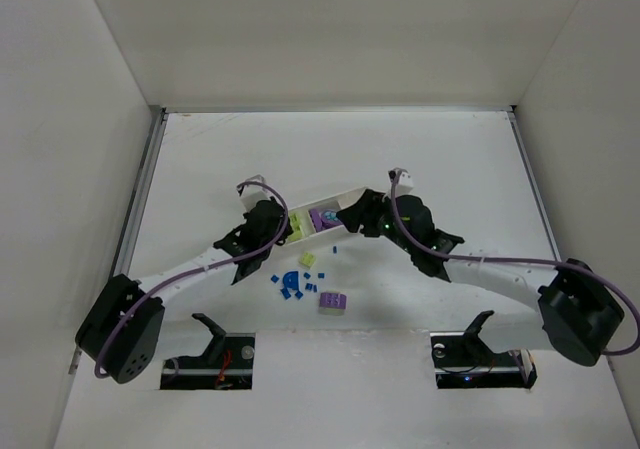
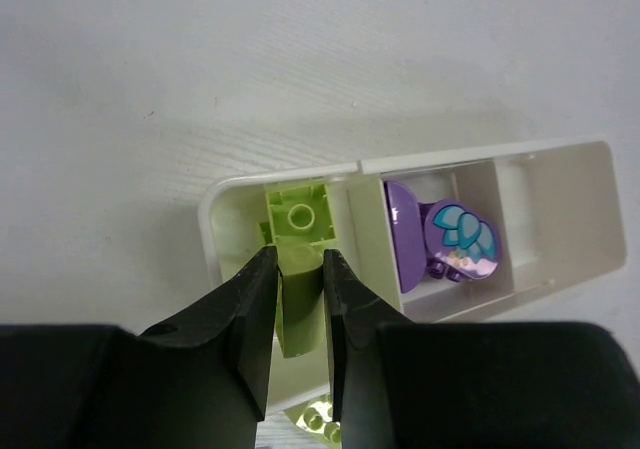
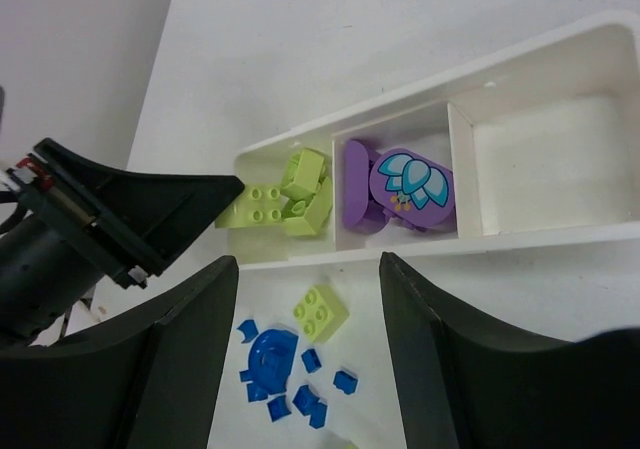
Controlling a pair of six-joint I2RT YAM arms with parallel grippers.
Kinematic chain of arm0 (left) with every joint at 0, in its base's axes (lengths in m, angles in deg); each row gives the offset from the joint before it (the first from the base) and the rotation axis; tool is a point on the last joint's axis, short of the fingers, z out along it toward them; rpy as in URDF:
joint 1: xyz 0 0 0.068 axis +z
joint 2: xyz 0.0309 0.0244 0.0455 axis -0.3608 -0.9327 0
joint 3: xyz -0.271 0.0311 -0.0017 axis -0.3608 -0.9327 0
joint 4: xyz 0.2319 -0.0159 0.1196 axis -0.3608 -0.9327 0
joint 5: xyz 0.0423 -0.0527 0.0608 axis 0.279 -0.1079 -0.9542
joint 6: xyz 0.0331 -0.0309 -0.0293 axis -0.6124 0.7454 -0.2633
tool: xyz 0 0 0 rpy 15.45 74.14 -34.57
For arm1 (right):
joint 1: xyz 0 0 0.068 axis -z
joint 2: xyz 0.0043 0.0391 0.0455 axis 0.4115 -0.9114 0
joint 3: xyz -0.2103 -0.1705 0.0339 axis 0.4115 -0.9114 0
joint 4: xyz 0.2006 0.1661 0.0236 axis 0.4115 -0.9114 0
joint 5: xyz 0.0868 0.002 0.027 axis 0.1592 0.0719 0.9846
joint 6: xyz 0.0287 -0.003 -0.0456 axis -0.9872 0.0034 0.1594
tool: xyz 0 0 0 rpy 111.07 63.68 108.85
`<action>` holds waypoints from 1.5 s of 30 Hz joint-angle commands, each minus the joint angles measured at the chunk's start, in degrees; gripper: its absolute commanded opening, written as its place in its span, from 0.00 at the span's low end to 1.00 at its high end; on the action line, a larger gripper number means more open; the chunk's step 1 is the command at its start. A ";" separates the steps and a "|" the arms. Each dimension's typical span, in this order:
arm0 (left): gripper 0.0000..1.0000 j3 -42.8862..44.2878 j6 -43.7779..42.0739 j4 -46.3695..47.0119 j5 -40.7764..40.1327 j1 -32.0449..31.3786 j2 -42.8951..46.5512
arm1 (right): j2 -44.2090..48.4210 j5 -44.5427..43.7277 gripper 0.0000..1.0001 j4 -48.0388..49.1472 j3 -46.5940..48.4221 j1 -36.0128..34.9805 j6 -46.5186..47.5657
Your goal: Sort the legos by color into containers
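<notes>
My left gripper (image 2: 297,259) clamps a yellow-green brick (image 2: 298,319) over the white tray (image 2: 480,154), in its matching end compartment left of centre, so it drops with its colour. My right gripper (image 3: 308,264) hangs spread by the tray's empty end section.

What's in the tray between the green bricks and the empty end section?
Purple pieces, one with a teal-printed face, in the middle section. The right wrist view shows it best.

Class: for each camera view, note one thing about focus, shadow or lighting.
Top external: soft even light, faint arm shadows on the table, blue bits tiny. Left wrist: near fingers dark, soft-edged, clamping a yellow-green brick; tray sharp. Right wrist: black fingers blurred, purple brick crisp.
</notes>
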 commanded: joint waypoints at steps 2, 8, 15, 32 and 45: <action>0.11 3.01 -1.03 -2.76 -3.33 -0.31 -0.83 | 3.46 -1.43 0.62 1.11 -1.22 -0.60 2.13; 0.27 3.01 -1.03 -2.76 -4.48 -0.14 -0.66 | 4.96 -2.13 0.44 -4.78 -0.87 -4.10 6.25; 0.39 2.57 -1.11 -2.50 -4.65 0.22 1.79 | -4.25 -1.26 0.40 -9.44 5.27 -12.10 14.34; 0.41 -3.32 -1.38 -6.80 -3.16 1.09 22.88 | -26.41 -2.05 0.66 -19.02 22.59 -16.15 18.74; 0.41 -6.05 -0.50 -6.36 4.31 7.25 27.46 | -32.30 -8.72 0.64 -26.23 28.57 -18.70 18.74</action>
